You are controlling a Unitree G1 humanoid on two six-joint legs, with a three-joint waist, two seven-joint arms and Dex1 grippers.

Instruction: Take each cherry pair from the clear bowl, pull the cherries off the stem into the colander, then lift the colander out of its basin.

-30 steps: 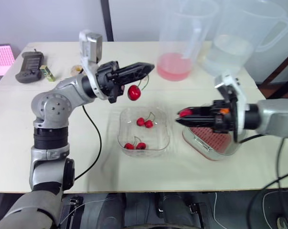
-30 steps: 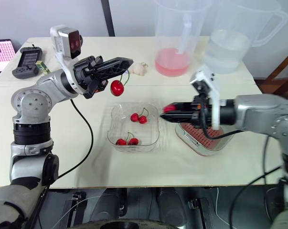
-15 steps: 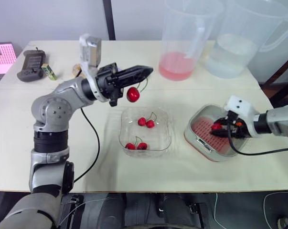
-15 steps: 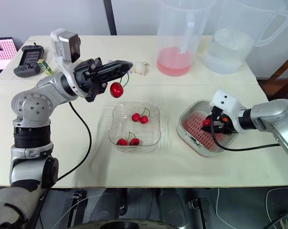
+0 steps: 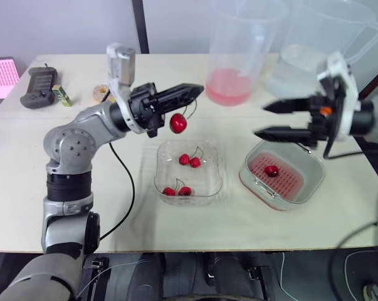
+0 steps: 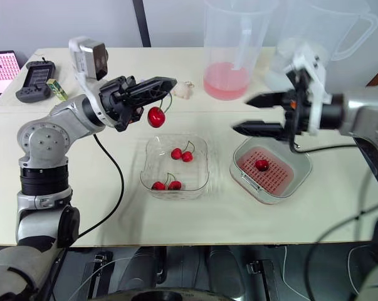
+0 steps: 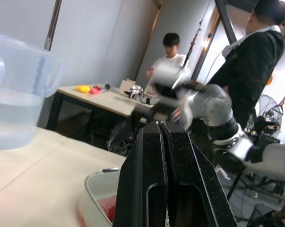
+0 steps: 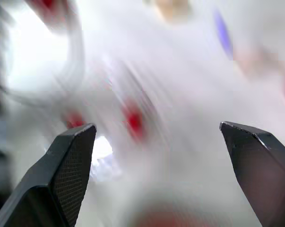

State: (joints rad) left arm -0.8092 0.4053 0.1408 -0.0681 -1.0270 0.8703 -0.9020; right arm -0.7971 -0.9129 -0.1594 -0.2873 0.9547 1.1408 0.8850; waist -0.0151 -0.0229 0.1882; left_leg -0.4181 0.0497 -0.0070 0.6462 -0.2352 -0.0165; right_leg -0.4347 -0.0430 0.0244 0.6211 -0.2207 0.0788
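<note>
while the left gripper [image 5: 195, 91] is clamped shut on a stem [image 5: 190, 110] with one cherry [image 5: 178, 123] hanging off it, up in the air over the far-left edge of the clear bowl [image 5: 209, 177], the right gripper [image 5: 264, 121] hangs wide open above the colander [image 5: 290, 183], nothing between its fingers. colander is seated in its basin [image 5: 251, 165] on the tabletop [image 5: 145, 226], just right of the bowl. one loose cherry [image 5: 271, 170] lies in the colander. bowl holds a far cherry pair [image 5: 190, 160] and a near cherry pair [image 5: 177, 190]. behind: pitcher of pink liquid [image 5: 232, 88], water pitcher [image 5: 301, 69].
</note>
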